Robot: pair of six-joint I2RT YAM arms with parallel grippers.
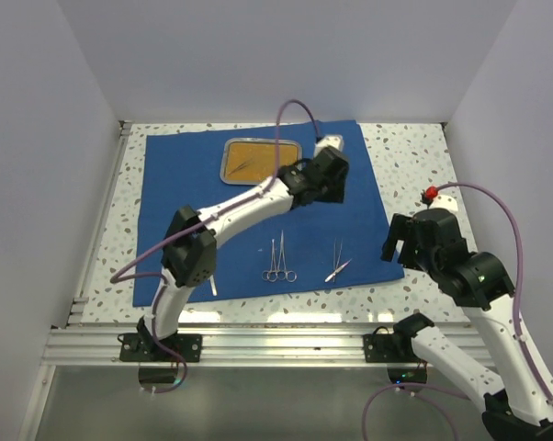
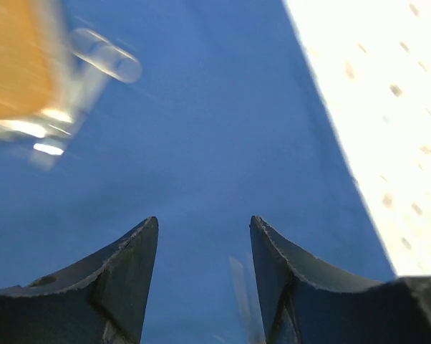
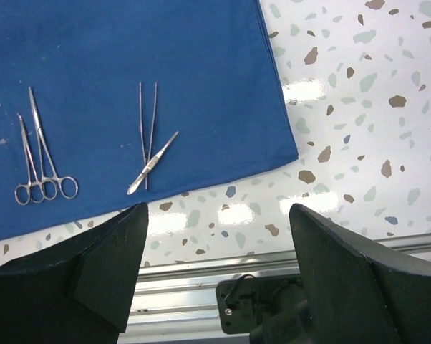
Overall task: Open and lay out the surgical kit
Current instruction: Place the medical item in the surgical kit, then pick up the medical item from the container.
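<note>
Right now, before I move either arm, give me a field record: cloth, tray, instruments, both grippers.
cloth: blue, spread on table
tray: steel, on cloth's far part
clamps: two, ring-handled, side by side
tweezers: right of clamps, crossed by smaller instrument
left gripper: open, above cloth right of tray
right gripper: open, empty, by cloth's right edge

The left white-and-black jointed arm [image 1: 231,213] stood up from its base at the near edge of the speckled counter [image 1: 414,156], was bent at the elbow, and its forearm lay stretched toward the far middle. The left black two-finger gripper [image 2: 203,226] pointed down, jaws apart, clamping nothing. The right white-and-black jointed arm [image 1: 469,276] was folded by the counter's right edge. The right black two-finger gripper [image 3: 215,215] was spread wide and empty, above the near edge.
</note>
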